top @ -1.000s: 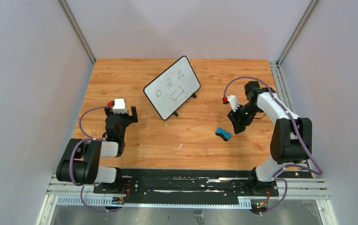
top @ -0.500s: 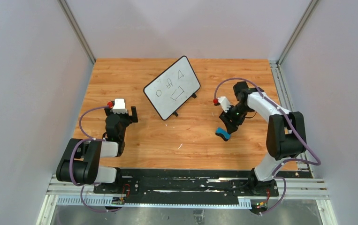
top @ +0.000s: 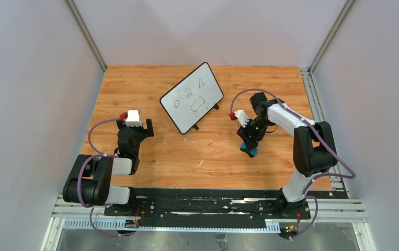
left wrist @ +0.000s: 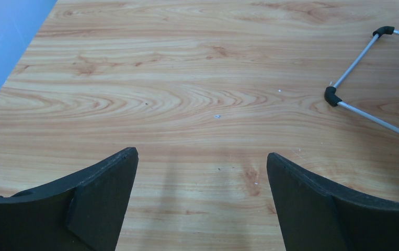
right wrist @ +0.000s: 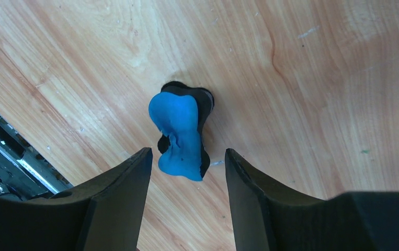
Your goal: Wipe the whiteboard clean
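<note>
Wooden table point(top: 134, 89): the whiteboard point(top: 192, 98), bearing black shapes, sits toward the far middle. My right gripper point(right wrist: 186, 152), fingers apart, straddles the blue eraser point(right wrist: 179, 130); my left gripper point(left wrist: 201, 157) gapes wide over wood.

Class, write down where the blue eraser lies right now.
In the top view the blue eraser lies on the right half of the table, at the tips of the open right pincer, down and right of the whiteboard.

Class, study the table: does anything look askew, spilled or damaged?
The whiteboard sits turned diagonally to the edges of the table, its drawings unerased. A few white flecks litter the surface. Nothing looks spilled or damaged.
</note>
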Motion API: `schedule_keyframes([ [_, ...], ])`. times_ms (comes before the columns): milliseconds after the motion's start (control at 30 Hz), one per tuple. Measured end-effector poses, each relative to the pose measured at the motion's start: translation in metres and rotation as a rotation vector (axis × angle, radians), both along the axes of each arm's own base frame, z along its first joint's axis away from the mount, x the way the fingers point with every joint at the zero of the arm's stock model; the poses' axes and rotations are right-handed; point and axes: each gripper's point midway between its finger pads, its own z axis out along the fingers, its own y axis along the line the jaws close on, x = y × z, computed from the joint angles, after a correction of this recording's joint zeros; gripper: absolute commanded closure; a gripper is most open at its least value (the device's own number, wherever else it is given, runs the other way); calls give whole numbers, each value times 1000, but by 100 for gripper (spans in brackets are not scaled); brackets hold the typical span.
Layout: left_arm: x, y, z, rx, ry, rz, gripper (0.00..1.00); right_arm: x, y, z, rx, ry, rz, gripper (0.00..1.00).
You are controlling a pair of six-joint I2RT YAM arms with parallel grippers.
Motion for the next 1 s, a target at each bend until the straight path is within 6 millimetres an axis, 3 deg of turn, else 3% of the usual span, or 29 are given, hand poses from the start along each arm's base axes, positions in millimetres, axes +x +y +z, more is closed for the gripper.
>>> schedule_keyframes([
  [400, 0, 0, 0, 0, 0, 0, 2, -2, 6, -20, -13, 47, 6, 46],
  [767, 0, 0, 0, 0, 0, 0, 2, -3, 9, -26, -18, 64, -2, 58],
  [1000, 0, 0, 0, 0, 0, 0, 2, -4, 11, -28, -20, 69, -6, 79],
])
